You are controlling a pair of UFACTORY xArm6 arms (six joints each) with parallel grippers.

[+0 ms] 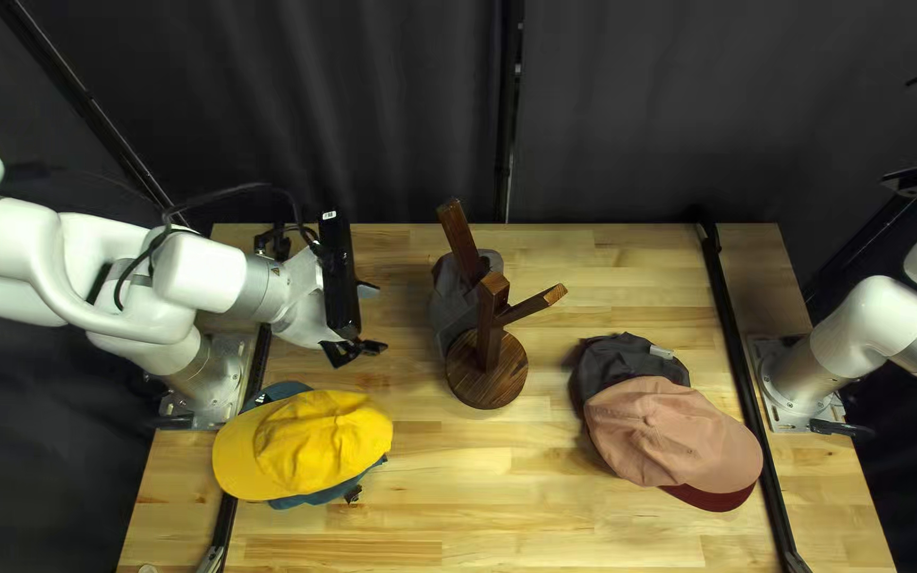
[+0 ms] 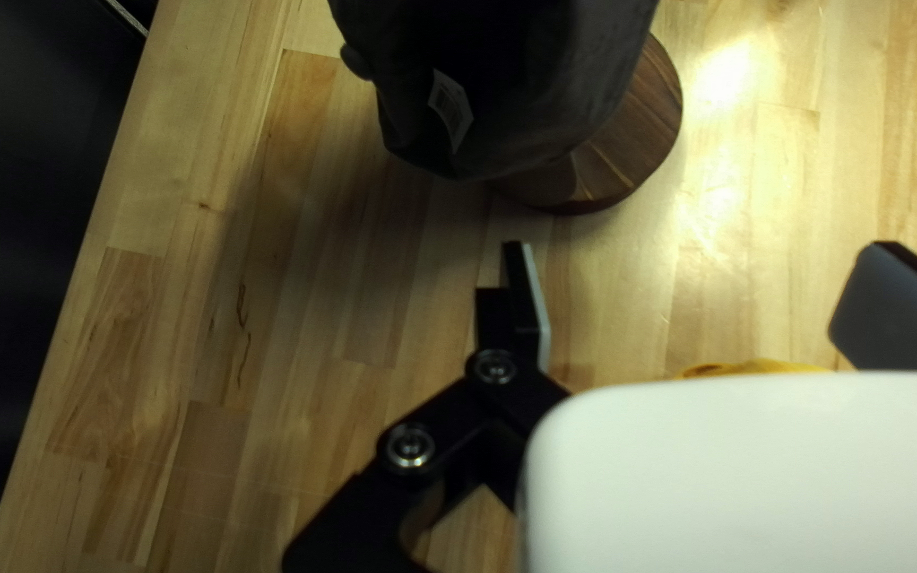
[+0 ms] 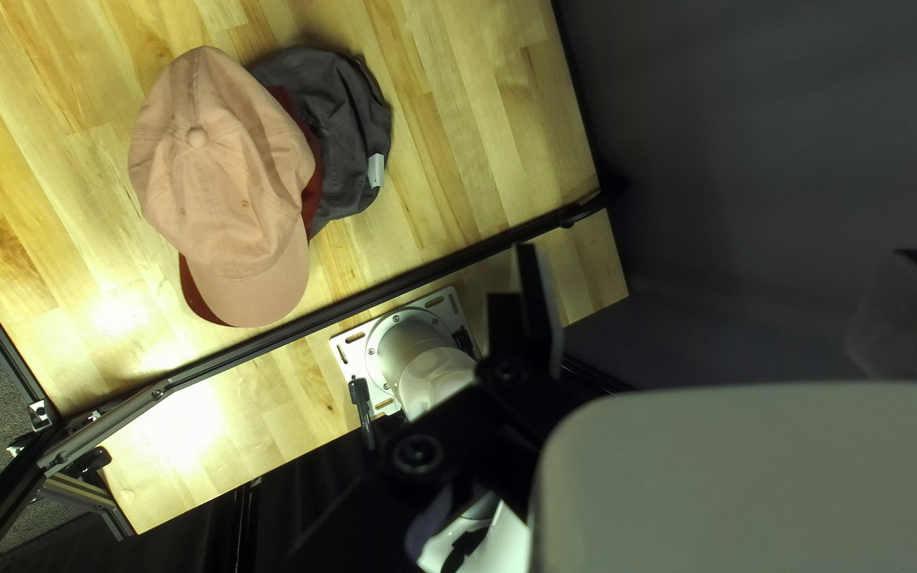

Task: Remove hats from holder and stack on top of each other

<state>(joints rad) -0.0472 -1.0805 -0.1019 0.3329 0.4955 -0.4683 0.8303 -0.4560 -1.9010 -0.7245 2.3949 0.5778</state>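
A dark wooden hat holder [image 1: 487, 350] stands mid-table with a grey hat [image 1: 449, 301] hanging on its far-left side. In the left wrist view that grey hat [image 2: 498, 87] hangs over the holder's round base [image 2: 634, 151], ahead of my left gripper [image 2: 705, 294], which is open and empty. In the top left view the left gripper [image 1: 355, 347] hovers left of the holder. A yellow hat [image 1: 303, 442] lies on a teal hat [image 1: 323, 495] at the front left. A pink hat [image 1: 665, 434] lies on a dark red hat [image 1: 709, 498] and partly over a dark grey hat [image 1: 622, 362]. My right gripper [image 3: 721, 310] is open, high beyond the table's right edge.
A black rail [image 1: 733, 350] runs front to back along the table's right side, another [image 1: 239, 446] along the left. The right arm's base plate [image 3: 403, 350] sits below the right gripper. Bare wood lies between the two hat piles in front of the holder.
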